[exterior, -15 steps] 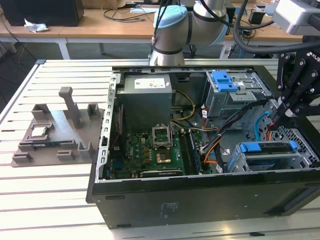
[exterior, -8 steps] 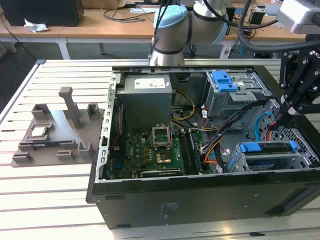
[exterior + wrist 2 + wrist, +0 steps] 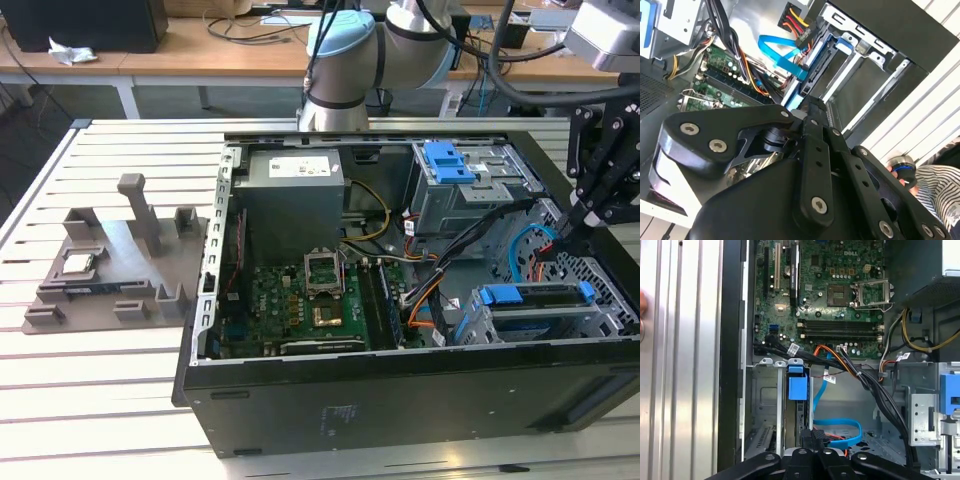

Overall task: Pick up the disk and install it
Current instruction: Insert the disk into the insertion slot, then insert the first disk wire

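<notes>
One gripper [image 3: 578, 215], fingers closed at the exterior view's right, hovers near the disk's [image 3: 530, 297] rear edge in the lower-right drive cage [image 3: 470, 325], where skewed pushing could, I judge, jam it against nearby cables [image 3: 840, 427].

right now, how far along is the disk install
Mostly done, by the look of it: the silver disk in its bright blue plastic caddy already stands in a slot of the grey metal drive cage inside the black computer case. In hand: the black tool is at the disk's near end. Left: I cannot tell whether it is fully seated.
</notes>
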Controlling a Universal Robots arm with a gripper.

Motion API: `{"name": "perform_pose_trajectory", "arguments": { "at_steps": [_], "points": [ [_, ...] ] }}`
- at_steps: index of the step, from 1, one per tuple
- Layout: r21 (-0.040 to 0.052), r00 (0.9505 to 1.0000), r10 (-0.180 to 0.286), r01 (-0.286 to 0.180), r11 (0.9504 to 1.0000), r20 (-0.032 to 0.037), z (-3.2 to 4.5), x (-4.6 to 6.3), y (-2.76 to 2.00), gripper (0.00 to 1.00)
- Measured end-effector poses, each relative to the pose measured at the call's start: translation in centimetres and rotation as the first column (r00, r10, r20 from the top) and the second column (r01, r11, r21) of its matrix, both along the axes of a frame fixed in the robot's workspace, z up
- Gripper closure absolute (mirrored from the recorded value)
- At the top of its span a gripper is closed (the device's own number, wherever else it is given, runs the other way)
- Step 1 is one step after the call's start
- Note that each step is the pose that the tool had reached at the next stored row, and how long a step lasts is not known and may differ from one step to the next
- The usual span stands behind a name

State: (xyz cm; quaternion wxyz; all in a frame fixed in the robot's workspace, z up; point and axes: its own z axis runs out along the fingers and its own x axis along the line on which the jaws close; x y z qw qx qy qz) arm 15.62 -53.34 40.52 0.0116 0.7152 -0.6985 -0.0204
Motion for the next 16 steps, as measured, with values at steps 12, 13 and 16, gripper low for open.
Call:
{"name": "perform_pose_trajectory", "arguments": {
  "at_steps": [12, 13, 16],
  "points": [
    [-0.009, 1.0, 0.0, 0.0, 1.0, -0.0012, -0.94, 2.4, 0.81, 0.89],
    [-0.0089, 1.0, 0.0, 0.0, 1.0, -0.0012, -0.94, 2.4, 0.82, 0.89],
    [-0.0089, 1.0, 0.0, 0.0, 1.0, -0.0012, -0.95, 2.4, 0.82, 0.89]
  ]
}}
